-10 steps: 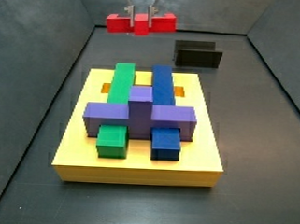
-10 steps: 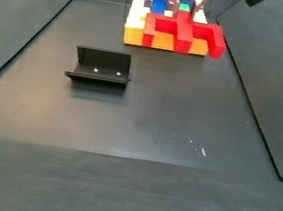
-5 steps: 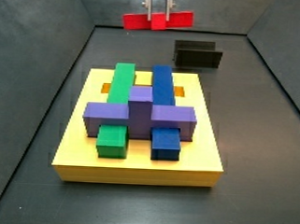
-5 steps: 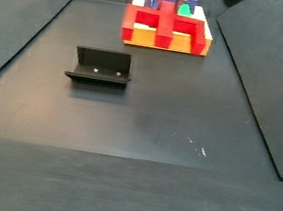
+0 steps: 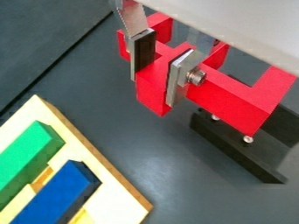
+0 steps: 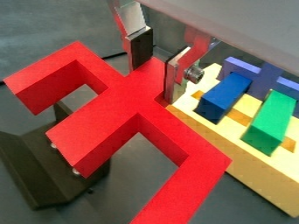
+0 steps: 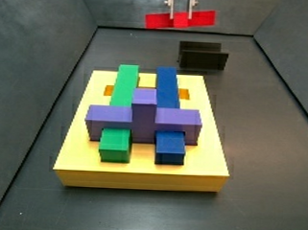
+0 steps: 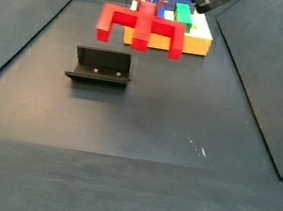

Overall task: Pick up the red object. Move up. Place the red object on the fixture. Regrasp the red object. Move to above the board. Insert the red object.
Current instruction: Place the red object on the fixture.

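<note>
Red object [image 5: 222,92] clamped between the tool [image 5: 163,68] fingers (held aloft).

Matte red object [image 6: 117,114]; silver metal gripper [image 6: 158,58] plates.

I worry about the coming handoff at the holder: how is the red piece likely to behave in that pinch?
The red object looks like stiff moulded plastic, so it probably won't bend. The claw clamps only its middle prong while long arms spread sideways, so a bump could twist it. Its matte faces may slip. It hangs in the air near the fixture.
</note>
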Tool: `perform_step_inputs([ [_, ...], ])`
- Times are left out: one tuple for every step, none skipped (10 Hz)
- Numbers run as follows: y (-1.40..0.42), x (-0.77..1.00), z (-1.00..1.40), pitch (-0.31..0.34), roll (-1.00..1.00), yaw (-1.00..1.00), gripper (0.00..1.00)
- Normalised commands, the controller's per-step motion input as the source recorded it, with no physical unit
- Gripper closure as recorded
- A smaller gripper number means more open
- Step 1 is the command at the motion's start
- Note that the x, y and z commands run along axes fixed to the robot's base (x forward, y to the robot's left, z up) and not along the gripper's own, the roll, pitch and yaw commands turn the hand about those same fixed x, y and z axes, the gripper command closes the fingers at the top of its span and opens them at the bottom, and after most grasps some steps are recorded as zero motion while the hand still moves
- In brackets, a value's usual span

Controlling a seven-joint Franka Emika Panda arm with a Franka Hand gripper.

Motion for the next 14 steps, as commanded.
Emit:
perform_step_inputs([
  [0.24,1.00,-0.04,0.000,-0.17,-0.19,1.00],
  [0.25,1.00,-0.02,0.000,-0.17,-0.19,1.00],
  [0.21,1.00,0.00,0.000,-0.17,-0.16,1.00],
  [0.17,0.96,0.00,0.017,-0.18,-0.04,1.00],
  [0.10,0.87,0.00,0.160,-0.21,0.00,1.00],
  [0.07,0.85,0.00,0.277,-0.33,0.00,1.00],
  [0.00,0.84,0.00,0.320,-0.46,0.00,1.00],
  [0.00,0.75,0.00,0.257,-0.64,0.00,1.00],
  [0.00,0.68,-0.03,0.154,-0.82,0.00,1.00],
  [0.03,0.66,-0.17,0.023,-0.88,-0.01,1.00],
  [0.13,0.53,-0.37,-0.040,-0.71,-0.01,1.00],
  [0.15,0.50,-0.41,-0.117,-0.59,0.00,1.00],
  [0.14,0.45,-0.39,-0.126,-0.51,0.00,1.00],
  [0.11,0.41,-0.29,-0.051,-0.45,-0.01,1.00],
])
